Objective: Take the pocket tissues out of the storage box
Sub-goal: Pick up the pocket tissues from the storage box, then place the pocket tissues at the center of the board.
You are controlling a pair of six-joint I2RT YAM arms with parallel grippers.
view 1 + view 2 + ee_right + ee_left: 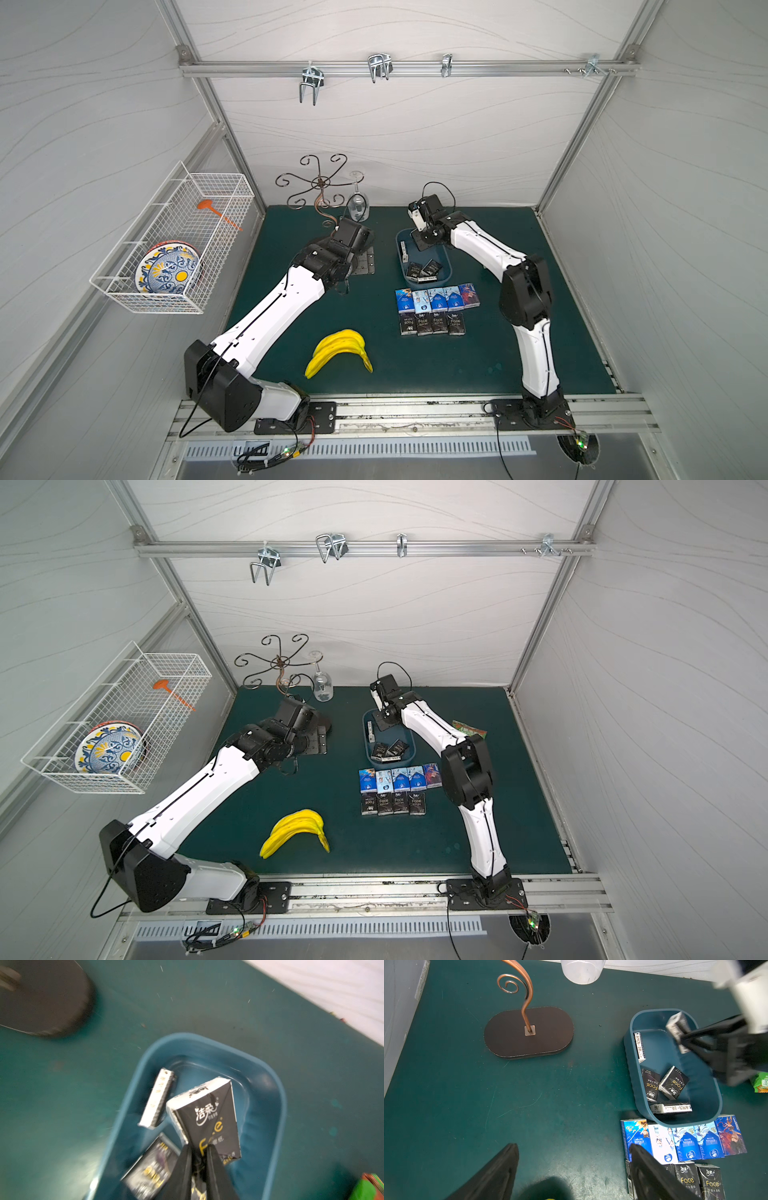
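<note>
Clamped in right gripper: black, white-edged Face packet, tilted, raised over blue-grey storage box. Four black packets inside. Nine tissue packs, two rows, at box's 6 o'clock. Spread wide, empty: left gripper.

My right gripper hangs over the far end of the storage box, loose pocket tissues below. Two rows of packets crowd the mat just in front of the box, and a snack bag lies on its right side. The mat's front right corner lies free.
</note>
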